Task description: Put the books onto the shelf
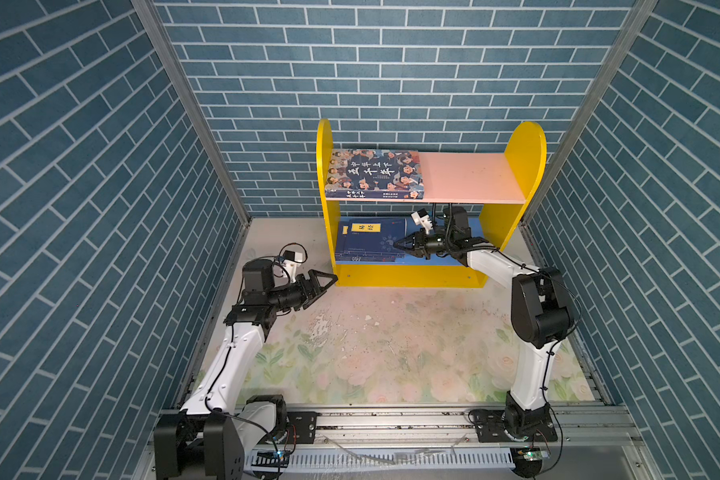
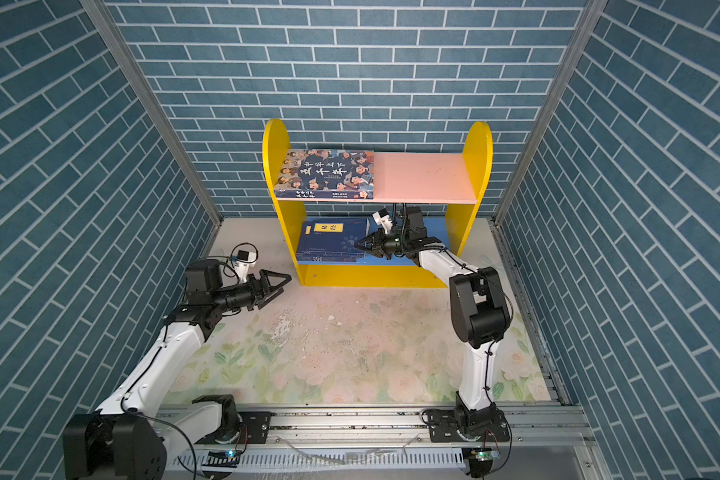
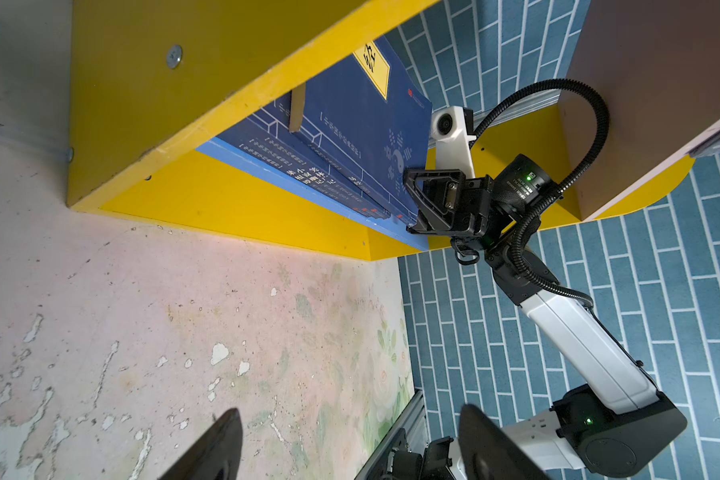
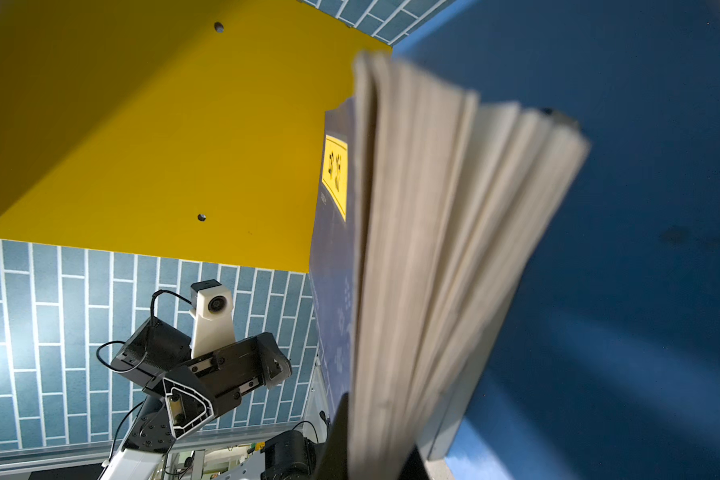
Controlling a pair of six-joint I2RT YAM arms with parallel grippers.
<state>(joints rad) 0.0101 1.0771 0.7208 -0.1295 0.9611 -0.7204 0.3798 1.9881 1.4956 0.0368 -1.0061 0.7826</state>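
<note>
1. Stack of navy books [image 1: 371, 243] lies flat on the blue lower board [image 4: 641, 208] of the shelf [image 1: 524, 166]. It is straight ahead of the right tool [image 1: 398, 244], whose tips touch its near short edge.
2. The right tool's jaws are closed. Whether they pinch a cover or only press on the page edges cannot be told.
3. The spines face the shelf's open front, so the stack's long axis runs in line with this tool, toward the yellow side panel [image 1: 324, 166] beyond. A nudge would likely slide the books lengthwise along the board.
4. The cartoon-covered book [image 1: 375, 172] lies flat on the pink board [image 1: 466, 174], above and ahead of the same tool.
5. The left tool [image 1: 326, 286] hangs open and empty over the table [image 1: 391, 340], outside the shelf's front corner. The right arm is the nearer to the stack.
</note>
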